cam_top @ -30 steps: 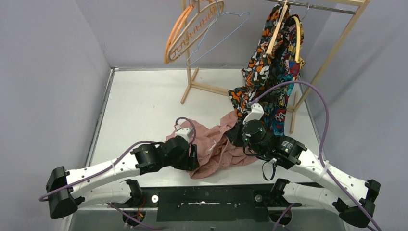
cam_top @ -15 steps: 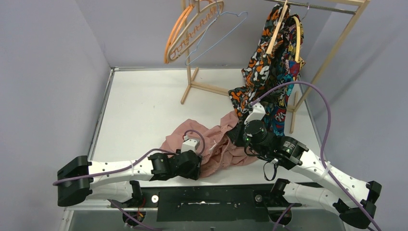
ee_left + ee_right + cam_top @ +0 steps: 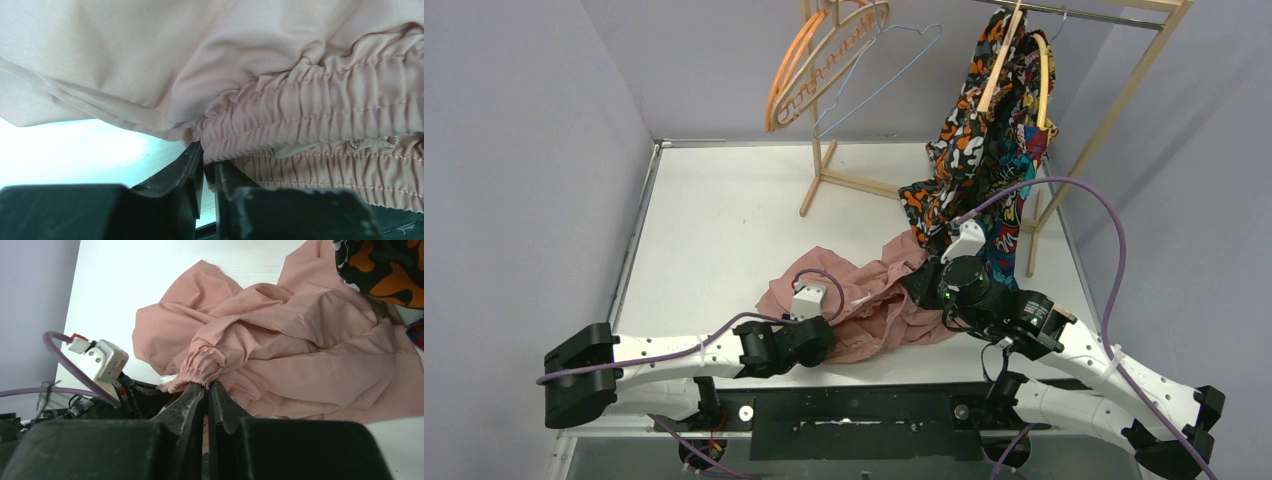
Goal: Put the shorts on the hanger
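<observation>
Now, shorts (image 3: 879,312): dusty-pink, crumpled in a heap on the white table (image 3: 714,215), near its front edge, between the two arms; far right corner lies against the hem of the patterned garment (image 3: 984,140).
Waistband: gathered elastic shows in both wrist views, bunched at each set of fingertips.
Left gripper (image 3: 207,156): low at the near left edge of the heap; jaws nearly together, nipping the lower edge of the waistband.
Right gripper (image 3: 206,387): at the right side of the heap; jaws pressed together on a bunched fold of waistband.
Hanger (image 3: 871,87): light-blue wire, hooked on the wooden rack (image 3: 819,175) at the far end, beside the orange hanger (image 3: 789,75); well apart from the shorts, nothing on it.
Patterned garment: hangs from the rack's right side.
</observation>
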You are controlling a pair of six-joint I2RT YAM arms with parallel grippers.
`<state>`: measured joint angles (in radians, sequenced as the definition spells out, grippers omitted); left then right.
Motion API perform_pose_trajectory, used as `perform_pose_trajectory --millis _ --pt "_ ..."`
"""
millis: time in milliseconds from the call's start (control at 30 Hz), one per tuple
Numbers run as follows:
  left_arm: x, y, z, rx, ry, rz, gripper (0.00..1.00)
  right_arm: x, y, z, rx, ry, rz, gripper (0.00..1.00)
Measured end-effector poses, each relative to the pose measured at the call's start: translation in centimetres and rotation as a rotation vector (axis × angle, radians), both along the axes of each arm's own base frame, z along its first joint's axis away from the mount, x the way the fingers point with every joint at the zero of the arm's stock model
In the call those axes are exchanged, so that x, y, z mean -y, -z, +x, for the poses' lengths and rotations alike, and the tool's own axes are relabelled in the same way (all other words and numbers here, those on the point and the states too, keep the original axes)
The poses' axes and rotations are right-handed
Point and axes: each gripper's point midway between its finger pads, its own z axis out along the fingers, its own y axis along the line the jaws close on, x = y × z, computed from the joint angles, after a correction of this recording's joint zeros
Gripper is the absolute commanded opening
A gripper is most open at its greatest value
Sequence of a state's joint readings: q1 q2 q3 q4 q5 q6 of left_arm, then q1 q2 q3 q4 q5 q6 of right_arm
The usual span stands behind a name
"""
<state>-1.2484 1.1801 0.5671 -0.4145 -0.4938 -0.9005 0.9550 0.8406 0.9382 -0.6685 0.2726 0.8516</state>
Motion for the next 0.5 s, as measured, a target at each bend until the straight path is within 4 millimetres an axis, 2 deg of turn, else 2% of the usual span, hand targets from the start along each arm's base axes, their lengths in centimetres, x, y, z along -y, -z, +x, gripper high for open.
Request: perform_pose_trajectory --millis 33,167,267,367,500 --pt "-0.1 -0.1 0.1 0.007 -0.005 -0.001 0.00 0.0 0.2 0.0 -0.002 0.001 -0.001 0.00" --pt "-0.8 -1.2 0.5 0.033 -0.029 0.001 0.00 0.4 1.0 -0.2 -0.019 0.008 -0.017 0.00" --pt "-0.9 -4.1 0.9 0.064 -0.040 -0.009 0.00 1.1 1.1 -0.2 -0.018 0.024 -0.044 0.00" --pt "0.2 -10.4 1.9 0.131 -0.039 -0.100 0.00 1.8 -0.3 -0.1 0.006 0.032 -0.071 0.00" --pt "1.1 -22.5 3.0 0.267 -0.035 -0.299 0.00 2.5 -6.0 0.4 0.103 0.034 -0.051 0.00"
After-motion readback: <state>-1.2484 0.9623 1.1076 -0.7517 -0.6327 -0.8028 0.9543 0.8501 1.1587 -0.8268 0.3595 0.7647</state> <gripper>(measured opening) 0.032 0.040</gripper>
